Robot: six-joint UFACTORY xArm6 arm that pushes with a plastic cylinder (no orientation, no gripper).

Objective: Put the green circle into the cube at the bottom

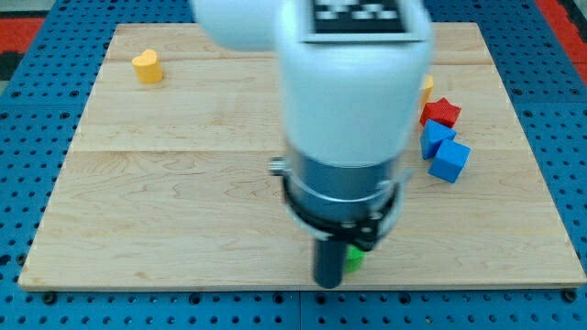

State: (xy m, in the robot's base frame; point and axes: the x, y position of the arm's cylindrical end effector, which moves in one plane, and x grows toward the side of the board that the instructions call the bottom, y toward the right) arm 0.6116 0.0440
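Note:
The arm's white and grey body (344, 119) fills the middle of the view. My tip (328, 282) is at the end of the dark rod, near the board's bottom edge. A green block (353, 258) peeks out just to the right of the rod, touching or almost touching it; most of it is hidden, so its shape cannot be made out. Two blue blocks sit at the view's right: a blue cube (449, 160) and another blue block (435, 136) just above and left of it.
A red star-like block (442, 112) lies above the blue blocks. A yellow block (427, 88) shows partly behind the arm. A yellow heart (147, 66) sits at the top left. The wooden board (165, 202) lies on a blue pegboard.

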